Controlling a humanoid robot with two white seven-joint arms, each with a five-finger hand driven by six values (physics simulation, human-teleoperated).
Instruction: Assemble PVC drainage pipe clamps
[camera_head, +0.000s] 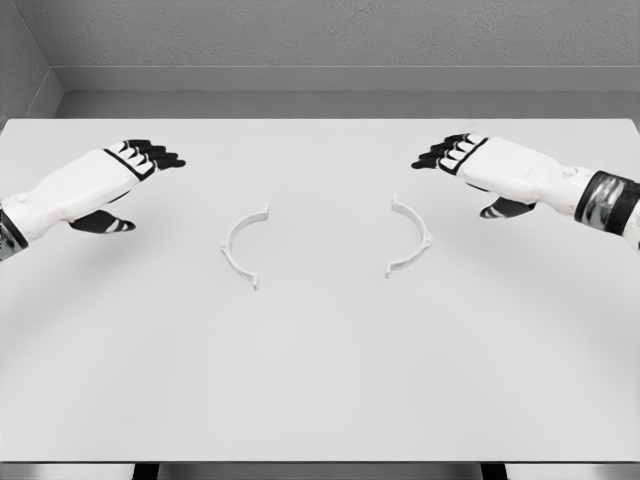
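Two white half-ring clamp pieces lie flat on the white table (320, 380). The left clamp half (240, 246) curves open toward the right; the right clamp half (413, 236) curves open toward the left. A gap of bare table separates them. My left hand (140, 170) hovers up and to the left of the left half, black fingers stretched out, thumb below, holding nothing. My right hand (455, 165) hovers up and to the right of the right half, fingers likewise extended and empty.
The table's far edge is separated by a strip of grey floor from a grey wall at the top of the head view. Its near edge runs along the bottom of the picture.
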